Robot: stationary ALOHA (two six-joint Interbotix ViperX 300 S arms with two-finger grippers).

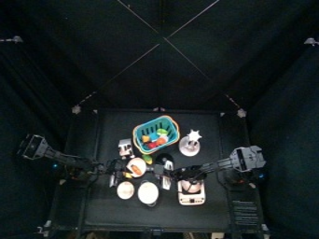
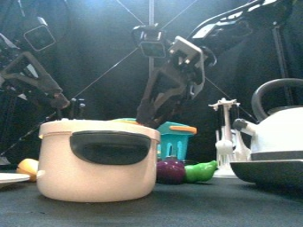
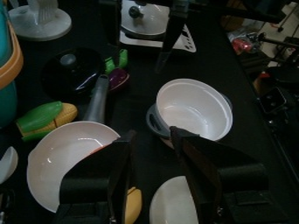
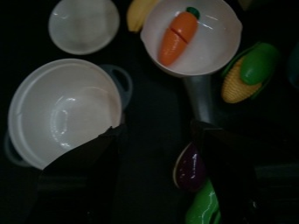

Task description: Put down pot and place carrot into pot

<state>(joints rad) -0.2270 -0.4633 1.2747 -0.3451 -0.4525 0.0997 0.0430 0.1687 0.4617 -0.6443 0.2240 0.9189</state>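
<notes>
Pot fills the near foreground of the front view, cream, upright and standing on the table, so the put-down looks done. Over it in the right wrist view hangs the right gripper, its 2 jaws spread wide with nothing between them and the pot's rim just beside 1 jaw. From that claw the carrot lies ahead of the fingertips, in a white dish next to the pot and apart from it. Its long axis runs roughly the way the jaws point, so they would close across its narrow width with little wrist turn. By that reading the right arm is the better placed. At the table's left side rests the left gripper, jaws a little apart and holding nothing.
</notes>
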